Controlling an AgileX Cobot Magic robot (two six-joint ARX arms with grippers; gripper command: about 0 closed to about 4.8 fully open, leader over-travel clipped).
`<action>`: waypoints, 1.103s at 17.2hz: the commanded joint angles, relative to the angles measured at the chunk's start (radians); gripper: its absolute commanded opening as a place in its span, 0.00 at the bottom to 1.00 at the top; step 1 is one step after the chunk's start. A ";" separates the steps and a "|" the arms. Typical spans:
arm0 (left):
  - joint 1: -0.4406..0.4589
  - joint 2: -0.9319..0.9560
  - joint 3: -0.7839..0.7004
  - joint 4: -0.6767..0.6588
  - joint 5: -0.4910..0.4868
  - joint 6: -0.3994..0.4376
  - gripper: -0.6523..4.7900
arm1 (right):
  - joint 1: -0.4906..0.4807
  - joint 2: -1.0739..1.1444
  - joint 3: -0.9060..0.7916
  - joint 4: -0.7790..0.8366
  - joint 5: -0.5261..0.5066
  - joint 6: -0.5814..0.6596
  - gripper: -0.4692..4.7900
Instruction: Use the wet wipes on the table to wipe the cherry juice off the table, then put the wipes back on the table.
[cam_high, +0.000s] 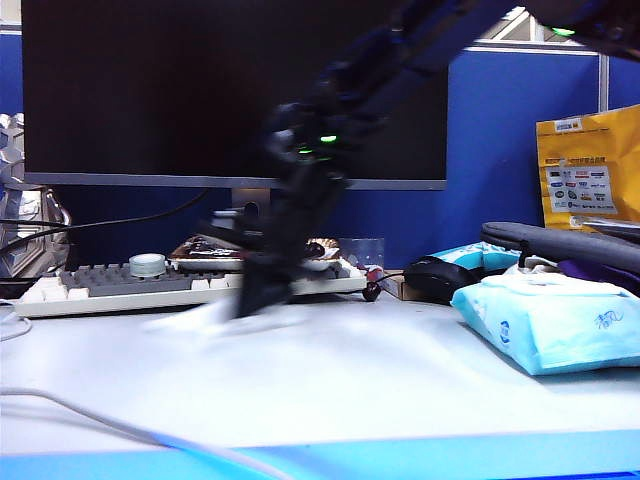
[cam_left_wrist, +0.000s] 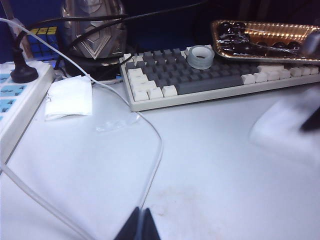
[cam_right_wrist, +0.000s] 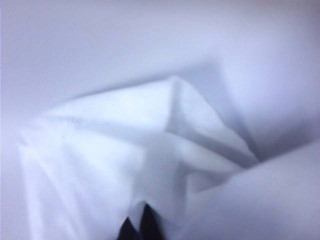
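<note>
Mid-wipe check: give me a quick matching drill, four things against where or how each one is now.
Things:
1. wipe
2. left gripper
3. blue pack
4. tape roll

States:
A. on the keyboard
B. lying on the table, right side of the exterior view
C. pinched in the right gripper, down on the table
D. shut, holding nothing, over bare table

Pairs: 1-C, 2-D, 3-B, 4-A
</note>
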 joint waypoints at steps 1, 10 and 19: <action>0.000 -0.003 0.000 -0.013 0.001 -0.003 0.11 | 0.077 0.003 -0.003 -0.044 0.057 -0.076 0.08; 0.000 -0.003 0.000 -0.013 0.001 -0.003 0.11 | -0.035 0.004 -0.003 -0.064 0.586 -0.067 0.08; 0.000 -0.003 0.000 -0.013 0.001 -0.003 0.11 | -0.215 0.003 0.000 -0.168 0.797 0.014 0.08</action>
